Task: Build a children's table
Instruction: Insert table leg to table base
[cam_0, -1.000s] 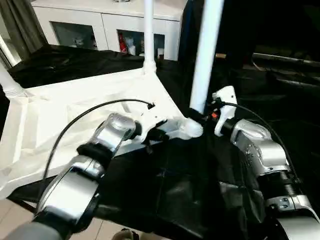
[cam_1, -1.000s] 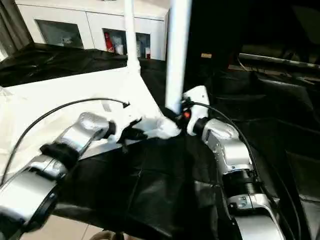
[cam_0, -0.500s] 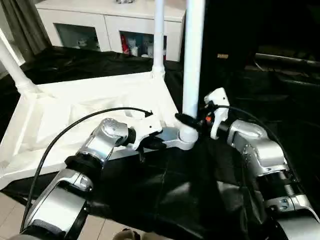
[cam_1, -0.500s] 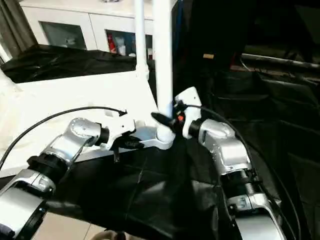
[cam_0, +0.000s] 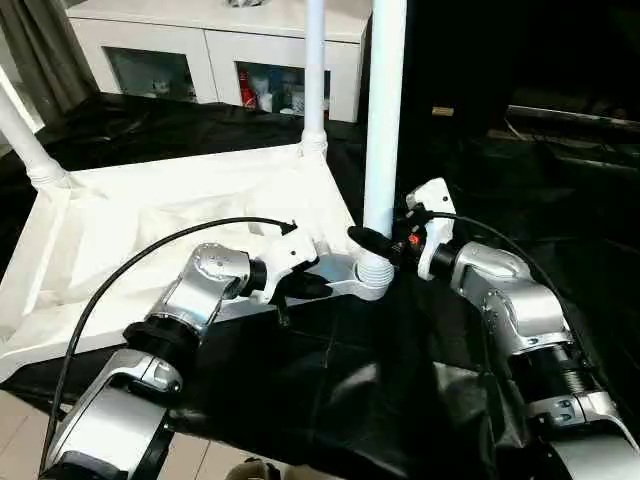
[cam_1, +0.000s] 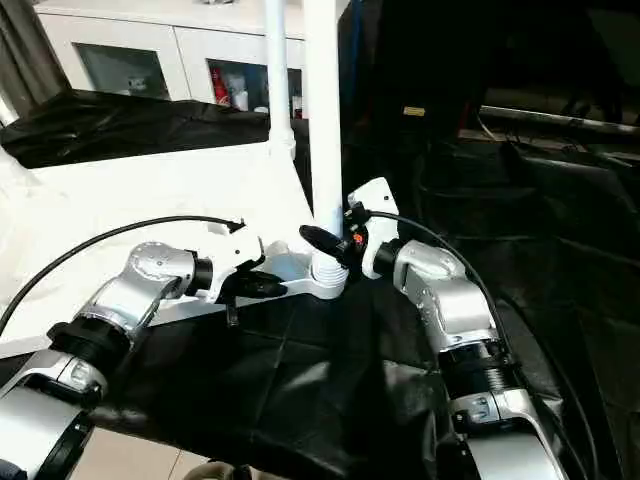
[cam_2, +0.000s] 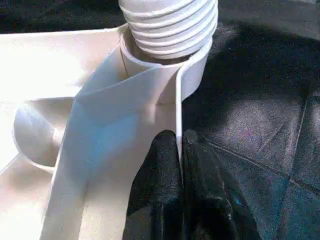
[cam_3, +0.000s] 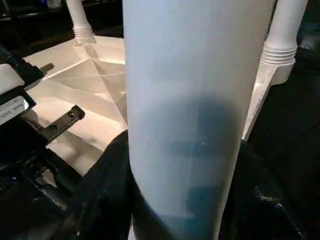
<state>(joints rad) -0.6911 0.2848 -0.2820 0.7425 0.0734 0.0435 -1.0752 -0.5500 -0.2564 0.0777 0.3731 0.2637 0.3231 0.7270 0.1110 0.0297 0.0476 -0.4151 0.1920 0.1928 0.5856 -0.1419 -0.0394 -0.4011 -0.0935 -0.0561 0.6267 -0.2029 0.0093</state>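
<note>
The white tabletop (cam_0: 150, 210) lies upside down on a black cloth. Its ribbed underside faces up. Three white legs stand in it: one at the far left (cam_0: 22, 135), one at the back corner (cam_0: 314, 75), and one upright in the near right corner socket (cam_0: 372, 275). My right gripper (cam_0: 378, 240) is shut on this near leg (cam_3: 195, 100) just above the socket, with a black finger on each side. My left gripper (cam_2: 178, 150) is shut on the tabletop's thin rim (cam_2: 176, 105) right beside that socket, where the leg's ribbed end (cam_2: 170, 25) enters.
A white cabinet (cam_0: 220, 50) with glass doors stands behind the table. Black cloth (cam_0: 330, 380) covers the work surface and drapes over its front edge. Dark furniture fills the right side. A black cable (cam_0: 150, 250) loops over my left forearm.
The tabletop has shifted. The near leg leaned a second ago and now stands upright in its corner socket. Both grippers have kept their holds.
</note>
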